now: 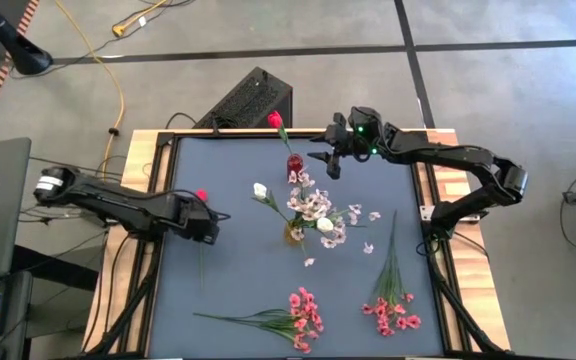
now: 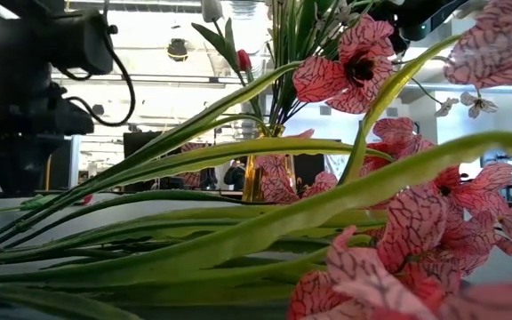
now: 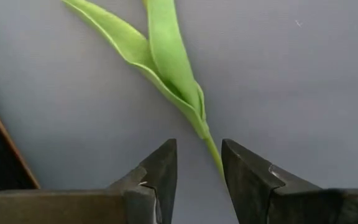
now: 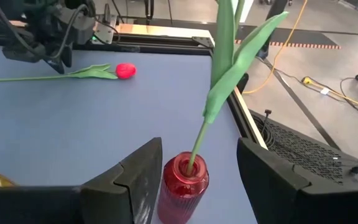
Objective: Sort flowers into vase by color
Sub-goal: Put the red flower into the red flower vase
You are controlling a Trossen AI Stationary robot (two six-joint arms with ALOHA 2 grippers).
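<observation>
A red bud (image 1: 201, 195) on a long green stem (image 3: 215, 155) lies flat on the blue mat. My left gripper (image 1: 211, 222) is low over it, open, with a finger on either side of the stem just below its leaves (image 3: 166, 56). My right gripper (image 1: 328, 160) is open at the far side, its fingers pointed at a red vase (image 4: 184, 182) without touching it. A red flower (image 1: 275, 120) stands with its stem in that vase. An amber vase (image 1: 295, 232) at mid-table holds pale pink-white blossoms and white buds (image 1: 260, 189).
Two bright pink sprays (image 1: 303, 312) (image 1: 393, 310) lie on the mat near the front edge and fill the low view (image 2: 363, 62). Pale blossoms (image 1: 368, 247) on stems hang in the air right of the amber vase. A wooden frame (image 1: 438, 190) borders the mat.
</observation>
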